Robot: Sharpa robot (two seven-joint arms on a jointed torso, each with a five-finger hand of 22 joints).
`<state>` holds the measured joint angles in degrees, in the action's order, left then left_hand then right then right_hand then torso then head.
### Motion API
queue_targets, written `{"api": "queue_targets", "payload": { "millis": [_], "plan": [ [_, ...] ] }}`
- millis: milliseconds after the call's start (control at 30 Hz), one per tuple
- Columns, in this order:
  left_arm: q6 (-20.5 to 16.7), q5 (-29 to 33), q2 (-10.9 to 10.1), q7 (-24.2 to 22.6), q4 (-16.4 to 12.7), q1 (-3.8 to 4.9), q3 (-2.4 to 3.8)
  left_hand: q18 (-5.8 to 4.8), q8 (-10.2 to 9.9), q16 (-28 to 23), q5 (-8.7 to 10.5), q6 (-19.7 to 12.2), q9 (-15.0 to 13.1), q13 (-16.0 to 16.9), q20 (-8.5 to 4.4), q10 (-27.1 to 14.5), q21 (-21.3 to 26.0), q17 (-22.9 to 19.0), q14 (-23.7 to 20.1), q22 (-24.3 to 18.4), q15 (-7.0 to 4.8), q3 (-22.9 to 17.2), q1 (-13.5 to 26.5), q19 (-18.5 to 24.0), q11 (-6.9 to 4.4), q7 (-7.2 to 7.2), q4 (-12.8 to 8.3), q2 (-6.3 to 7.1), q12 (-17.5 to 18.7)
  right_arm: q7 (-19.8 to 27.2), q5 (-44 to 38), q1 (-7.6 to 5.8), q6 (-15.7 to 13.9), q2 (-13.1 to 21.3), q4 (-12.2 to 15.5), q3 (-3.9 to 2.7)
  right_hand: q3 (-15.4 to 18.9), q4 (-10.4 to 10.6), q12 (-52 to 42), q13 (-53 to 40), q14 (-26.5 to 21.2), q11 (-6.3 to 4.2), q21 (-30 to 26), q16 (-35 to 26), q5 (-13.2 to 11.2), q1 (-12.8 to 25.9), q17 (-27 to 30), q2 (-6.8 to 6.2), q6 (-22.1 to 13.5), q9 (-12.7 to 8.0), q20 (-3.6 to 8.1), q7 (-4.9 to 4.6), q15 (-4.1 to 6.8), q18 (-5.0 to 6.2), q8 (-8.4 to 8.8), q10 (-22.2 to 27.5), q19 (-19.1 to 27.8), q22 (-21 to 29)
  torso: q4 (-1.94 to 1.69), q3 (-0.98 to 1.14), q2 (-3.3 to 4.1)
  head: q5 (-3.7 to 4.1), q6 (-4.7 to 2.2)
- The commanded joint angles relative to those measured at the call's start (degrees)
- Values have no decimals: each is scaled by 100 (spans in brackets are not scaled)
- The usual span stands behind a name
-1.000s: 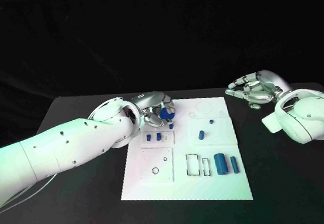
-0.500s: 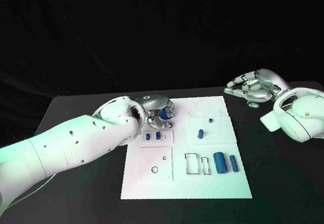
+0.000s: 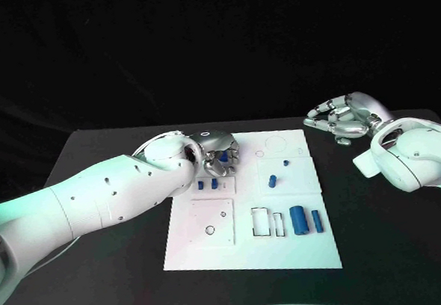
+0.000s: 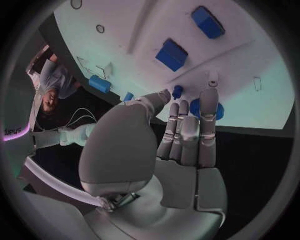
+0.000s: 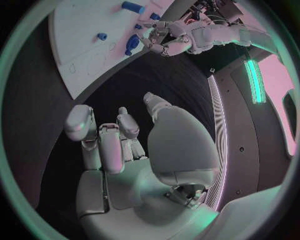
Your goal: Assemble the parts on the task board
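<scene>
The white task board [image 3: 203, 234] lies in the middle of the table. My left hand [image 3: 218, 155] is down over the board's far left part. A round blue part [image 4: 196, 108] stands on the board [image 4: 250, 75] beyond its fingers, with a small blue peg [image 4: 177, 91] right beside it. Two small blue parts [image 3: 209, 186] stand just in front of that hand. A blue piece [image 3: 273, 183] and a small peg [image 3: 286, 165] lie mid-board. My right hand [image 3: 341, 120] hovers off the board's far right corner, fingers apart, holding nothing.
Two blue cylinders [image 3: 300, 222] [image 3: 318, 221] lie at the board's near right, next to a rectangular slot [image 3: 261, 223]. A ring mark [image 3: 211, 233] shows on the near left panel. Black table [image 3: 105, 272] surrounds the board on all sides.
My left hand has sunk toward the board and turned a little, so the blue part seen by its fingers before is now covered in the head view. The right hand has hardly moved.
</scene>
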<state>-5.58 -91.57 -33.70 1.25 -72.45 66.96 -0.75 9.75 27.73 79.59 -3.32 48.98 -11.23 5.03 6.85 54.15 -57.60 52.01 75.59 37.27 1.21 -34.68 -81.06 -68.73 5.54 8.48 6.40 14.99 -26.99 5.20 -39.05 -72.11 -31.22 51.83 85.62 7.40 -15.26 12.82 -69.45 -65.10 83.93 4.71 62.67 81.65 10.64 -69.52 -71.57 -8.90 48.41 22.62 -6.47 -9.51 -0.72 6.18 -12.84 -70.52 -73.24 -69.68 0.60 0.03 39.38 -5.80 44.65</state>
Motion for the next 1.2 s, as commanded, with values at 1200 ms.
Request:
{"api": "queue_targets", "payload": {
  "millis": [1200],
  "plan": [
    [390, -95, 110, 313, 145, -80, -16, -69, -151, 125, 3, 126, 57, 24, -32, 306, -419, 60, 143, 476, -59, -493, -204, -147, -59, 13, -274, -96, -45, 64, -56, 10, 19, -16, -7, 0, 21, 30, 28, 5, 116, -6, -35, -44, 45, -57, -2, 31, -43, -9, 0, 2, 34, 47, -31, 11, 28, 7, -2, 3, -10, 0, 73]
  ]
}}
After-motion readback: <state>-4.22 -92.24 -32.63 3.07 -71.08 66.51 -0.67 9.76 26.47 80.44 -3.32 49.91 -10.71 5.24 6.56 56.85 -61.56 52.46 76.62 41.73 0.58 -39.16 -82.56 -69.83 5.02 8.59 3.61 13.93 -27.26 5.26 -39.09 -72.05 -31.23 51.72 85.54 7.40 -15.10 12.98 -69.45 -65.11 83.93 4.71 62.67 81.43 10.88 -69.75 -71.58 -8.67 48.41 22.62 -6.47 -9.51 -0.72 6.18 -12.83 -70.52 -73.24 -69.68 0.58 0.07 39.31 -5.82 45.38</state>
